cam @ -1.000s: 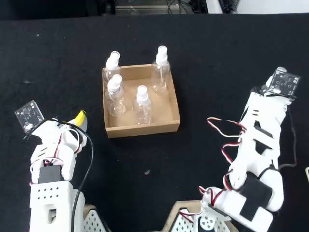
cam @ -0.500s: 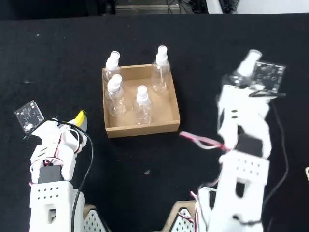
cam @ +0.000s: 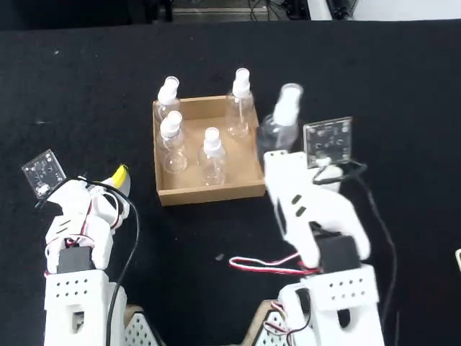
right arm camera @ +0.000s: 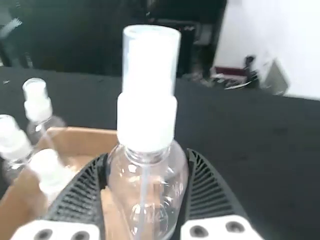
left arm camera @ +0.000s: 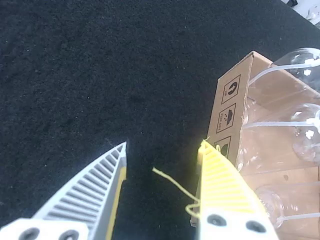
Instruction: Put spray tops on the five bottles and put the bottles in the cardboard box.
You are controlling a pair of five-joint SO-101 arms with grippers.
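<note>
Four capped bottles (cam: 211, 155) standing in the cardboard box (cam: 209, 192) | fifth bottle (right arm camera: 147, 170) up and upright, white spray top (right arm camera: 150, 85) on, just beside the box's right wall | right gripper (cam: 277, 148) clamped round its clear body | left gripper (left arm camera: 163, 146) jaws apart, holding nothing, near-left of the box
</note>
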